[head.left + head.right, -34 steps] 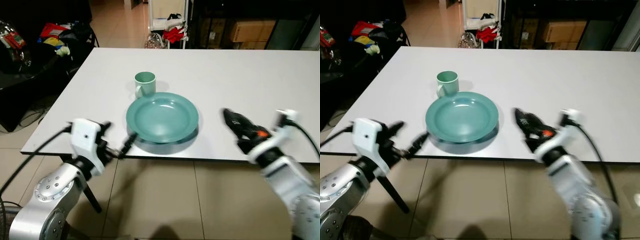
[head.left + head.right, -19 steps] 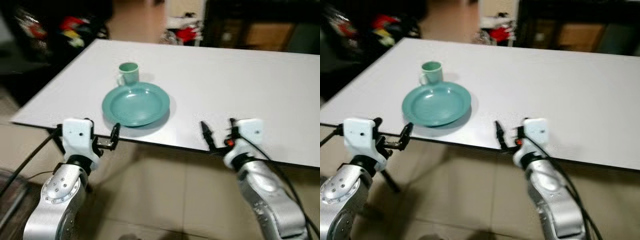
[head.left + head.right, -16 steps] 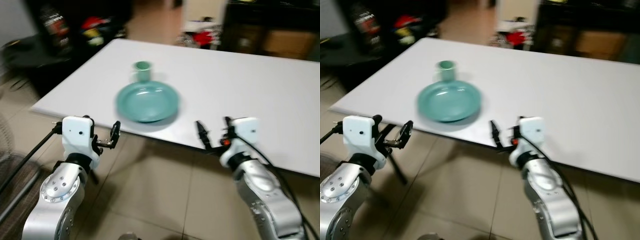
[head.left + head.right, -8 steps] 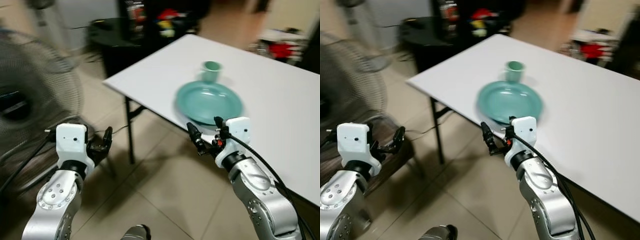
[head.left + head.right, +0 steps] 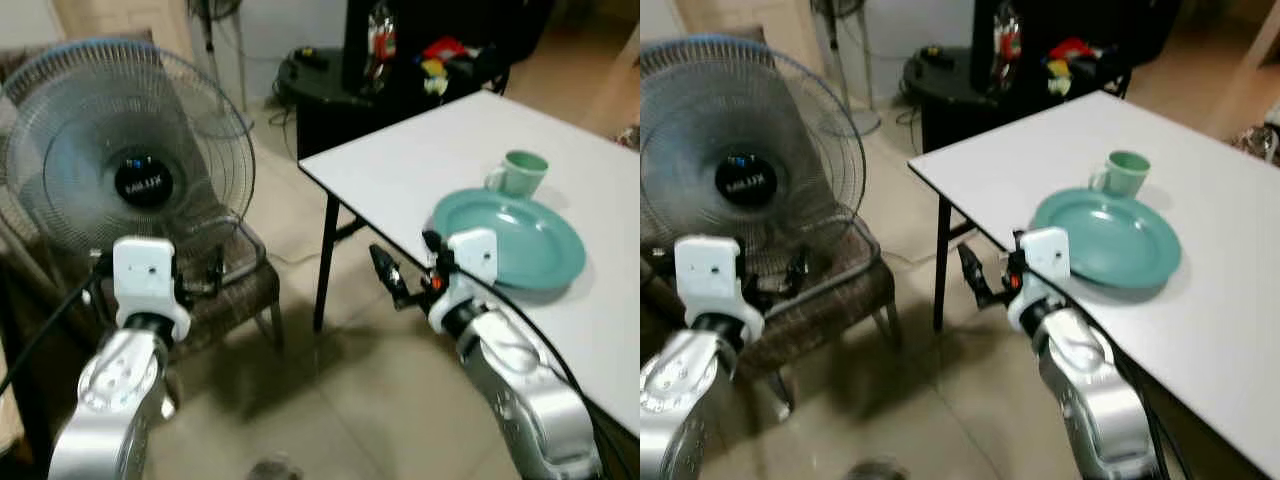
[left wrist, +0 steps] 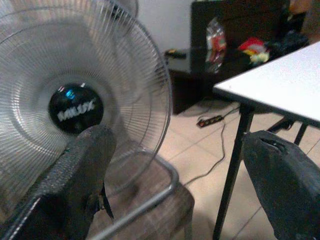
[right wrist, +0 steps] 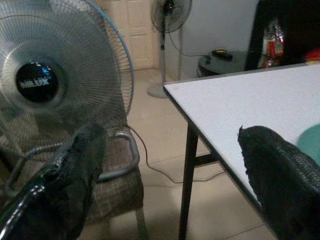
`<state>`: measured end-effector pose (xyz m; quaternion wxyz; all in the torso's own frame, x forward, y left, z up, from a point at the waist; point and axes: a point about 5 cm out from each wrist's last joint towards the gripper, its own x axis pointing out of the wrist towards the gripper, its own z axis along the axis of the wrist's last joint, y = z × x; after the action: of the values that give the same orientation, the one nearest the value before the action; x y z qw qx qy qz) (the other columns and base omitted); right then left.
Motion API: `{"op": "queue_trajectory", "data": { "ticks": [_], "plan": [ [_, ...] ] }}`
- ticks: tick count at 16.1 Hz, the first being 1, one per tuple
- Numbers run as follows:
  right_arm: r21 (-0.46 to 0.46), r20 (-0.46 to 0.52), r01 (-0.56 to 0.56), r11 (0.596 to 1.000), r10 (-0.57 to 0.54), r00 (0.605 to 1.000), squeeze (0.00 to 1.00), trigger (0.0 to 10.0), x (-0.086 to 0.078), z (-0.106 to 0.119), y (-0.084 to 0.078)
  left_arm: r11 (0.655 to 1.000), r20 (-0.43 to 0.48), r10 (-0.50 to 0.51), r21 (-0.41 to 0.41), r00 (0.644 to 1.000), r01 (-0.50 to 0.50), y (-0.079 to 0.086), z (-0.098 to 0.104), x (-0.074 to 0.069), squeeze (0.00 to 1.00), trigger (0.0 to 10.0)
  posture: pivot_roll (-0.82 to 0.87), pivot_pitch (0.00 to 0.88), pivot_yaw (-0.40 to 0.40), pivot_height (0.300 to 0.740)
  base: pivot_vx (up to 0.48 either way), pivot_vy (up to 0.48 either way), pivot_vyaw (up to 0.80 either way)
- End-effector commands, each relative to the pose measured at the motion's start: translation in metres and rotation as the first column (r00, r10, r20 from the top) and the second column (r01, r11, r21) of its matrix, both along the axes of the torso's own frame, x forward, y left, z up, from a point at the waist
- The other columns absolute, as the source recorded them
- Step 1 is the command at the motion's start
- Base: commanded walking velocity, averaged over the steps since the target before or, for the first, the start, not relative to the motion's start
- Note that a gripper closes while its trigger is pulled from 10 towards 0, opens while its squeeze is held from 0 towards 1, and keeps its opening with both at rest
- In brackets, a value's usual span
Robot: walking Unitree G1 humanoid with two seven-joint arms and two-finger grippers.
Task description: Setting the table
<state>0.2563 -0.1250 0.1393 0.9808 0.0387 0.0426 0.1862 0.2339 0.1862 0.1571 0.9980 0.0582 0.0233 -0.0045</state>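
A teal plate (image 5: 520, 240) lies near the corner of the white table (image 5: 420, 150) on my right. A teal mug (image 5: 522, 172) stands just behind the plate. My right gripper (image 5: 405, 265) hovers off the table's edge, left of the plate, open and holding nothing. Over a wicker chair on the left, my left gripper (image 5: 210, 275) is held low. In the left wrist view its fingers (image 6: 85, 165) stand wide apart and empty. The right wrist view shows the other pair of fingers (image 7: 75, 170) equally spread, with the table's corner between them.
A large standing fan (image 5: 130, 160) faces me at the left, with a wicker chair (image 5: 235, 295) behind it. A low black table with clutter (image 5: 400, 60) stands behind the white table. Tiled floor lies between chair and table leg (image 5: 322, 270).
The whole view has swung left: plate and mug now sit at the right, and the fan and chair have come into sight. Both arms have moved sideways at about the same height.
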Motion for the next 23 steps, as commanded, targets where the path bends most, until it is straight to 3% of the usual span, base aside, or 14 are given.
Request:
{"op": "queue_trajectory", "data": {
  "ticks": [1,9,11,16,21,23],
  "plan": [
    [-0.002,0.004,-0.002,1.000,0.002,1.000,1.00,10.0,0.002,0.001,-0.001,1.000,-0.024,-0.001,0.006,1.000,0.001,0.000,-0.005,-0.001,0.00,10.0,0.09,0.000,-0.019,0.740,0.000,0.000,0.80],
    [0.011,0.011,0.000,1.000,0.000,1.000,1.00,10.0,0.007,0.002,-0.002,0.999,0.000,0.034,-0.003,0.999,-0.034,0.003,-0.002,-0.007,0.00,10.0,0.11,0.000,-0.058,0.740,0.000,0.000,0.80],
    [0.041,-0.004,0.031,0.999,-0.031,1.000,1.00,10.0,0.007,0.001,-0.002,0.997,0.003,0.060,-0.058,0.998,-0.060,0.004,-0.001,-0.012,0.00,10.0,0.11,0.000,-0.062,0.740,0.000,0.000,0.79],
    [0.063,-0.015,0.075,0.995,-0.074,0.997,1.00,10.0,0.006,0.002,-0.009,0.998,-0.022,0.048,-0.026,0.999,-0.049,0.003,-0.007,-0.014,0.00,10.0,0.09,0.000,-0.052,0.740,0.000,0.000,0.79],
    [0.056,-0.019,0.067,0.996,-0.066,0.998,1.00,10.0,0.005,0.001,-0.006,0.999,-0.006,0.042,-0.002,0.999,-0.042,0.005,-0.001,-0.014,0.00,10.0,0.11,0.000,-0.055,0.740,0.000,0.000,0.79],
    [0.077,-0.030,0.107,0.991,-0.105,0.994,1.00,10.0,0.004,0.000,-0.005,0.999,-0.013,0.035,0.007,0.999,-0.035,0.010,-0.001,-0.015,0.00,10.0,0.11,0.000,-0.032,0.740,0.000,0.394,0.00]
  ]
}}
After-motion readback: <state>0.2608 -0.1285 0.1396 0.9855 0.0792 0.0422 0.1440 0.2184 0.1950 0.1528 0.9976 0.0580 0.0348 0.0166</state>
